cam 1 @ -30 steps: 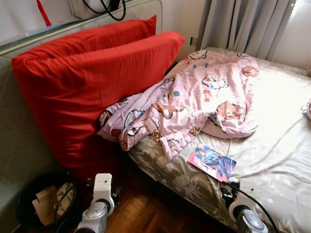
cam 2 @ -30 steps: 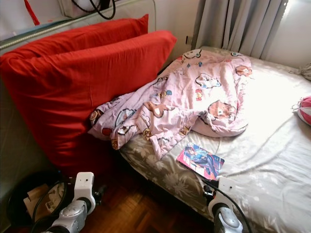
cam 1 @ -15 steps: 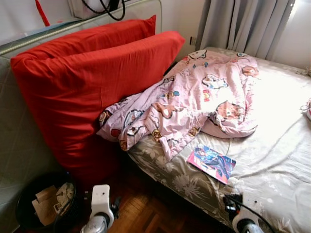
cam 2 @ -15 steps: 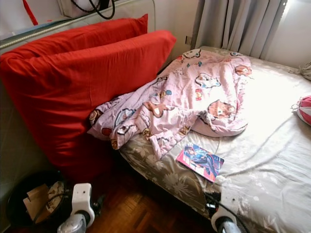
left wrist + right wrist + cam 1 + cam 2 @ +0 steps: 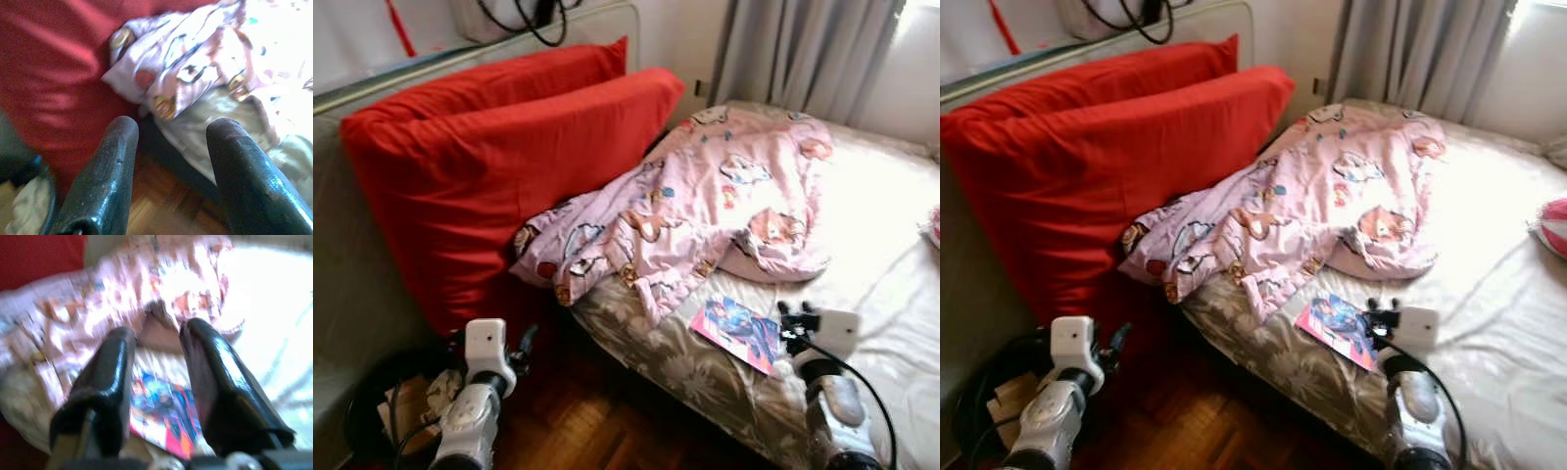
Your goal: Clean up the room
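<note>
A crumpled pink cartoon-print blanket [image 5: 705, 206] lies across the bed [image 5: 891, 245], spilling against two big red pillows [image 5: 489, 176]. A colourful book [image 5: 739, 333] lies flat near the bed's front edge, just below the blanket. My right gripper [image 5: 790, 315] hovers open right beside the book's far corner; in the right wrist view the book [image 5: 161, 416] sits below the open right gripper [image 5: 156, 333], nothing held. My left gripper [image 5: 522, 340] is raised over the floor in front of the pillows, open and empty; the left wrist view looks past the left gripper [image 5: 173, 127] at the blanket's hanging corner [image 5: 161, 83].
A black bin [image 5: 382, 411] with paper scraps stands on the floor at lower left, beside my left arm. Wooden floor [image 5: 597, 431] runs between bin and bed. Grey curtains [image 5: 813, 49] hang behind the bed. A pink striped object [image 5: 1552, 223] rests at the bed's right edge.
Both arms have risen into view. The right gripper has come up over the bed edge to beside the book. The left gripper has lifted and shifted left, toward the bin.
</note>
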Motion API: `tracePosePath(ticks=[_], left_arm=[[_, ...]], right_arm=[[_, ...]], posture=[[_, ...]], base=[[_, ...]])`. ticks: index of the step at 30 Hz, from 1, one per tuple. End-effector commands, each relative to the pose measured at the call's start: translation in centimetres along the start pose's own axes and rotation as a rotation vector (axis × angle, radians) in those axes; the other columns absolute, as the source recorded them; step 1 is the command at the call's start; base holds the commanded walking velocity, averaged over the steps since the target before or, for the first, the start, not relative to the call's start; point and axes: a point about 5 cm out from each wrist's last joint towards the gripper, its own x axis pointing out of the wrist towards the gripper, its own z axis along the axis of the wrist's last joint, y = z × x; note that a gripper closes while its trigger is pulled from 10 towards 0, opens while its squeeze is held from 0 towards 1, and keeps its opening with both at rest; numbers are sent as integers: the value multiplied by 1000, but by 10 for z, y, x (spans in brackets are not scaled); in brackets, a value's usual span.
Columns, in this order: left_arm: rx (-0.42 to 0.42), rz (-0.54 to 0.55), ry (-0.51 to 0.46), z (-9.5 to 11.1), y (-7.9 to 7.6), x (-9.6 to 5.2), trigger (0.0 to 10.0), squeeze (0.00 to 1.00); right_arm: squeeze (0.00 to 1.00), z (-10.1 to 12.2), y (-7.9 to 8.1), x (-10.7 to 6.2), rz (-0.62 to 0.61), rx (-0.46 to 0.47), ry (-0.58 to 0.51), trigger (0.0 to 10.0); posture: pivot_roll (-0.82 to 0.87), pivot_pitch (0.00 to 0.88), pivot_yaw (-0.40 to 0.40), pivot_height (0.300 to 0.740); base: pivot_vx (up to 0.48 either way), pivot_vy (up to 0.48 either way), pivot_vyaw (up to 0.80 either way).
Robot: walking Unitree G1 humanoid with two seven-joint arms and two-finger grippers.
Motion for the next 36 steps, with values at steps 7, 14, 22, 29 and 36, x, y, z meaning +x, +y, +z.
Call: tracePosePath(ticks=[7, 14, 22, 29, 36], left_arm=[[27, -27, -101, 6, 5, -11, 10000, 0], [17, -36, -141, 11, -2, -11, 10000, 0], [-28, -34, -164, 15, -10, -9, 10000, 0], [-38, -29, -158, 17, -10, -7, 10000, 0], [-32, -56, -160, 23, -14, -1, 10000, 0]], right_arm=[[0, -18, -6, -25, -73, 36, 11, 10000], [0, -29, -13, -39, -70, 37, 42, 10000], [0, -25, -11, -26, -51, 60, 78, 10000], [0, -21, -4, -21, 16, 54, 87, 10000], [0, -12, -14, -15, -54, 77, 55, 10000]], posture=[[8, 39, -50, 740], [36, 38, -20, 740], [13, 57, -31, 740], [-3, 81, -17, 740], [-9, 91, -27, 740]], base=[[0, 0, 0], [0, 0, 0], [0, 0, 0], [76, 0, 0], [305, 0, 0]])
